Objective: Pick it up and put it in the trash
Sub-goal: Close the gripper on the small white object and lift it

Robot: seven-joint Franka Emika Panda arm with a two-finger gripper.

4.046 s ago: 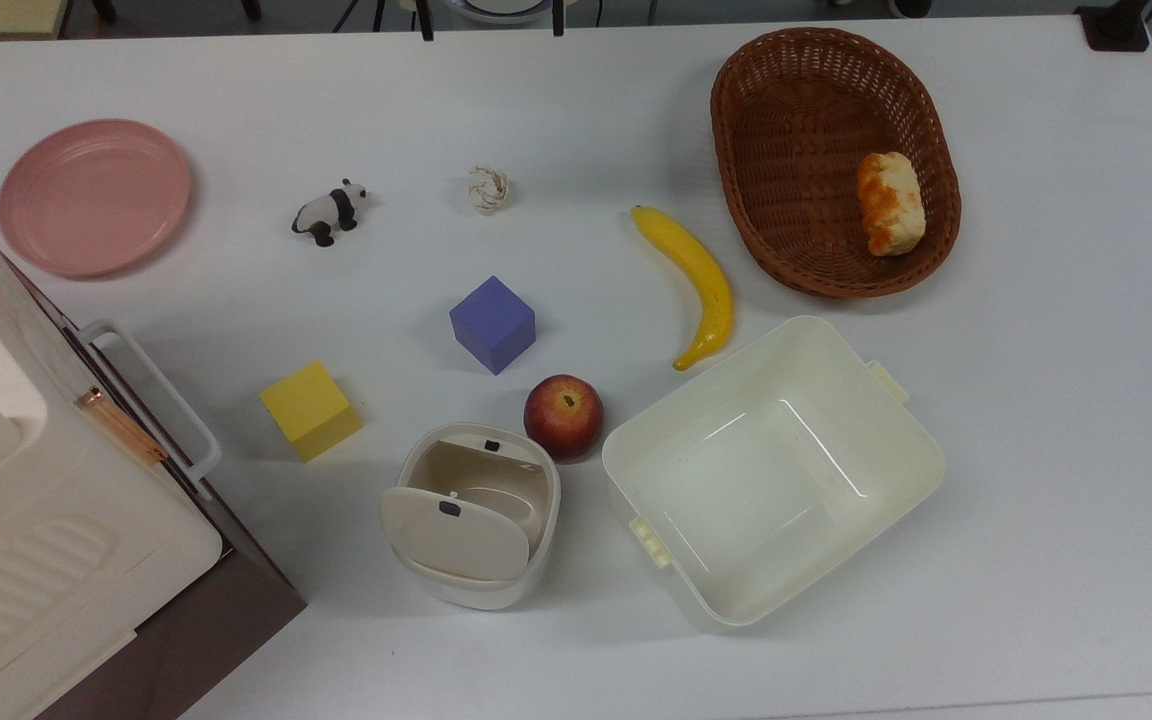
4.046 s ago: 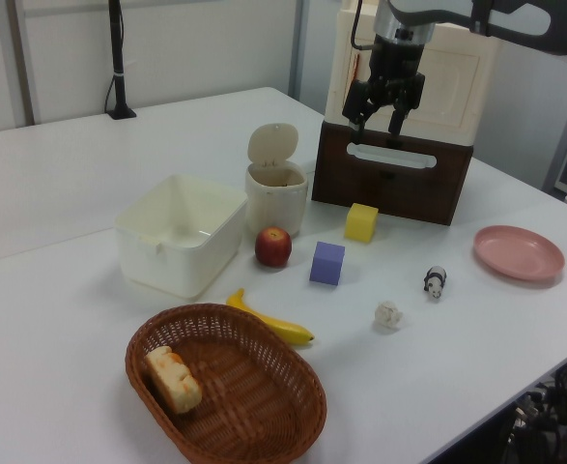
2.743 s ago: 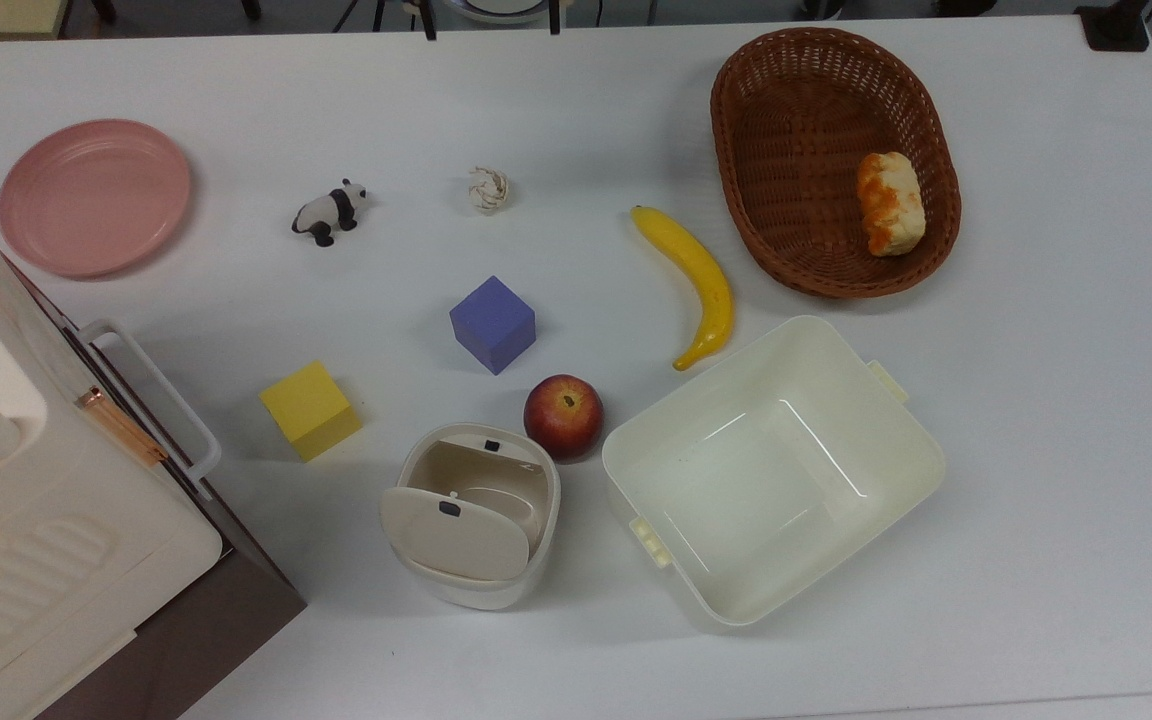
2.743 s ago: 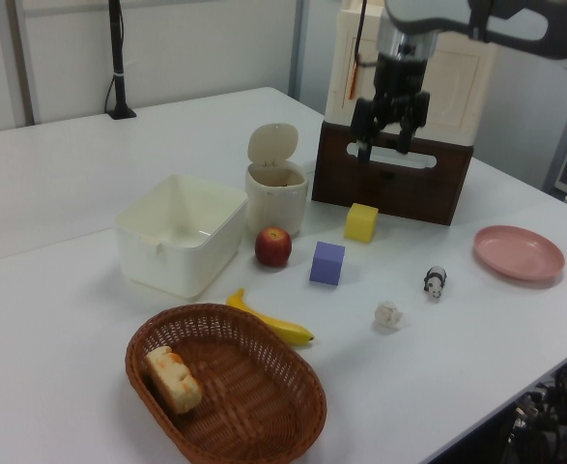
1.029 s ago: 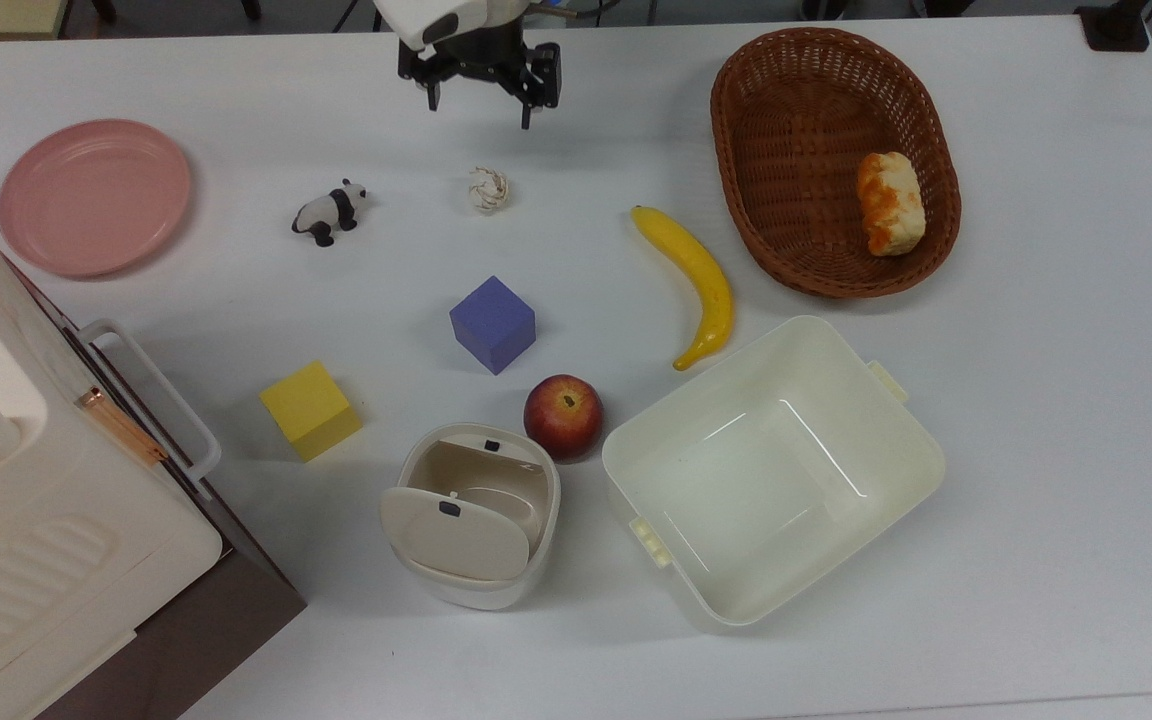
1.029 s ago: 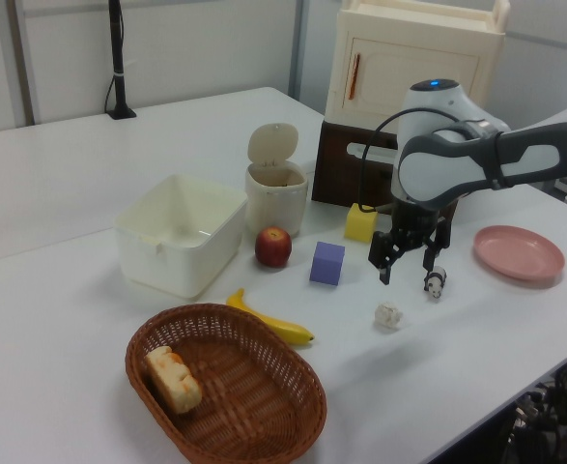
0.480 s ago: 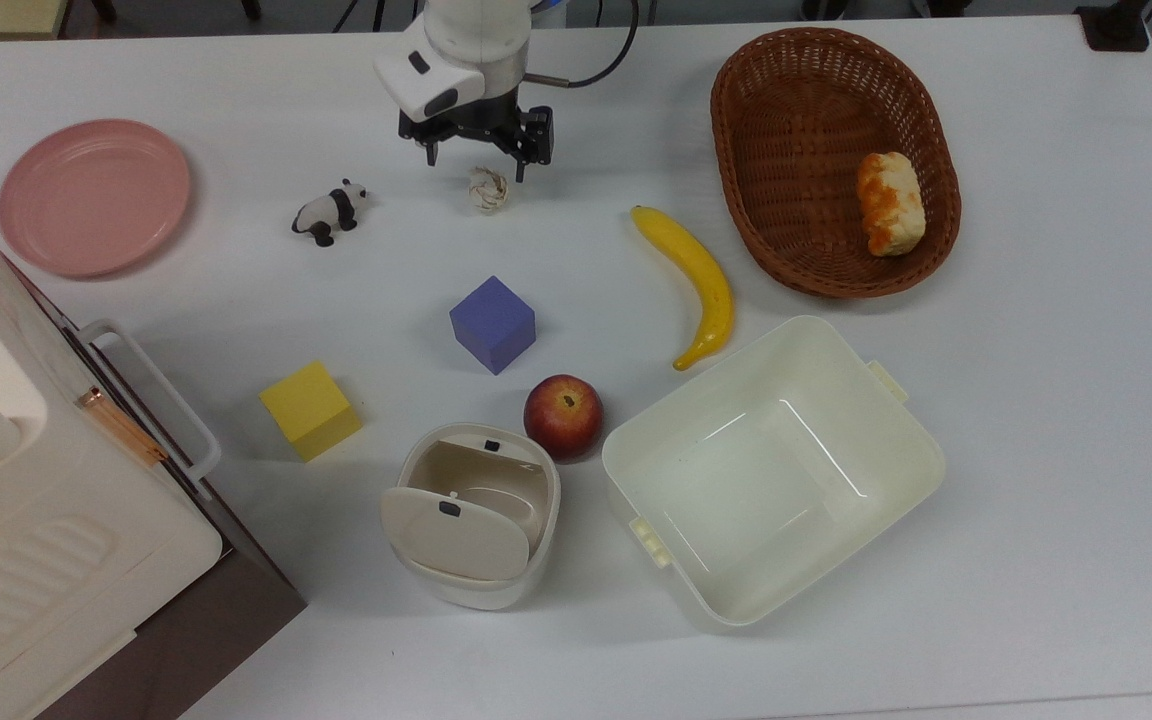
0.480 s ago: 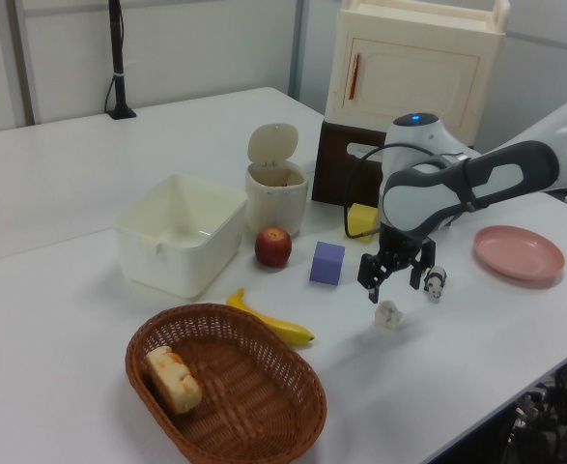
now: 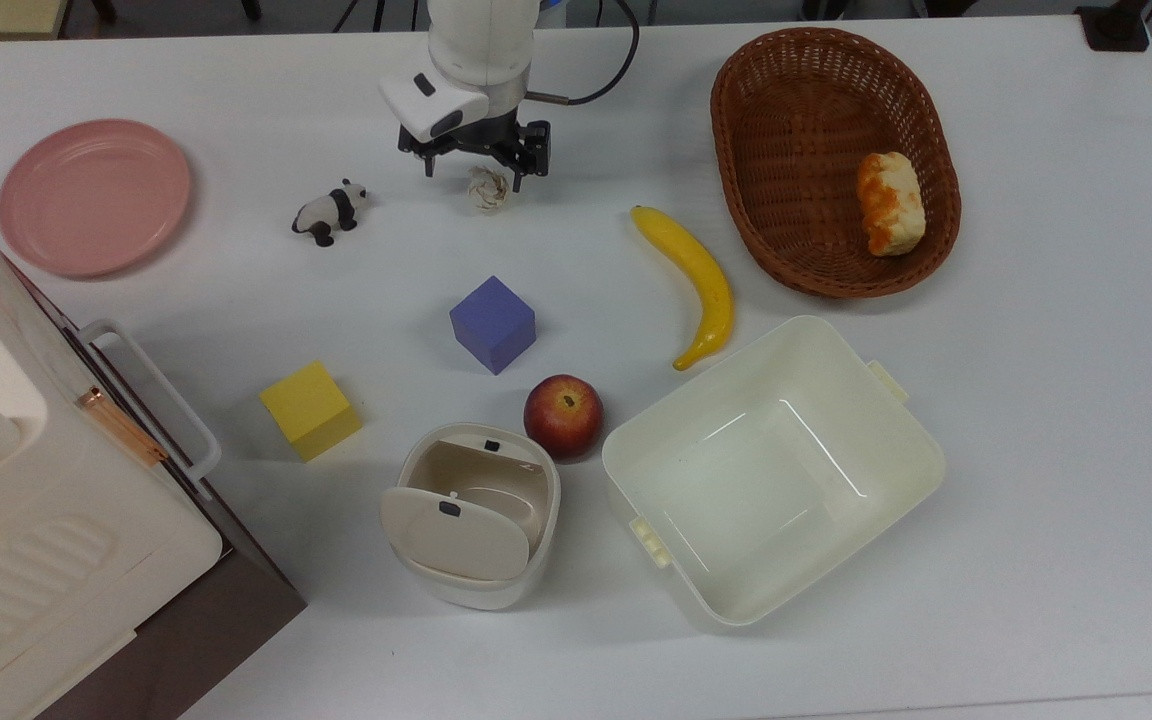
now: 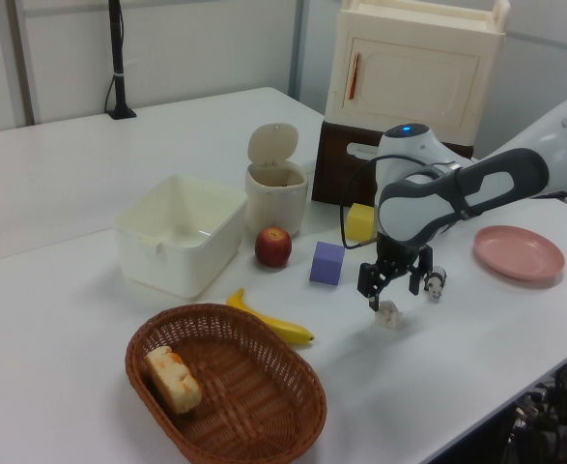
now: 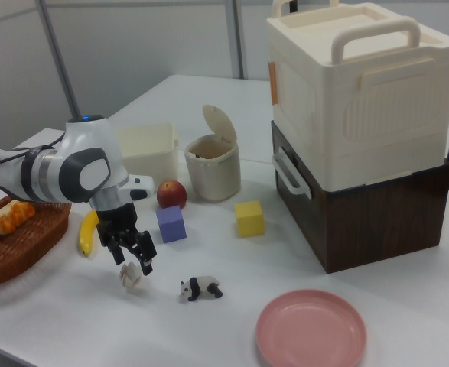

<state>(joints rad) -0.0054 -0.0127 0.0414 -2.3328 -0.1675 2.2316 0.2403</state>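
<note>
The crumpled off-white paper ball (image 9: 488, 190) lies on the white table at the top view's upper middle; it is also in the left view (image 10: 390, 315) and the right view (image 11: 131, 277). My gripper (image 9: 476, 172) hangs open just above it, one finger on each side of the ball, touching nothing (image 10: 391, 295) (image 11: 130, 261). The trash (image 9: 476, 510) is a rounded cream bin with its oval lid flipped open. It stands beyond the purple cube and the apple, at the top view's lower middle (image 10: 276, 188) (image 11: 213, 168).
A panda figurine (image 9: 329, 211) stands close to the ball. Between ball and bin are a purple cube (image 9: 493, 323), a yellow cube (image 9: 310, 409), an apple (image 9: 563, 416) and a banana (image 9: 696, 280). A square cream tub (image 9: 896, 470), a wicker basket (image 9: 746, 160), a pink plate (image 9: 93, 195) and a cream cabinet (image 11: 358, 115) ring the area.
The arm came down almost straight from high above the table's edge over the paper ball. In the last half second it lowered a little further. The gripper stays open.
</note>
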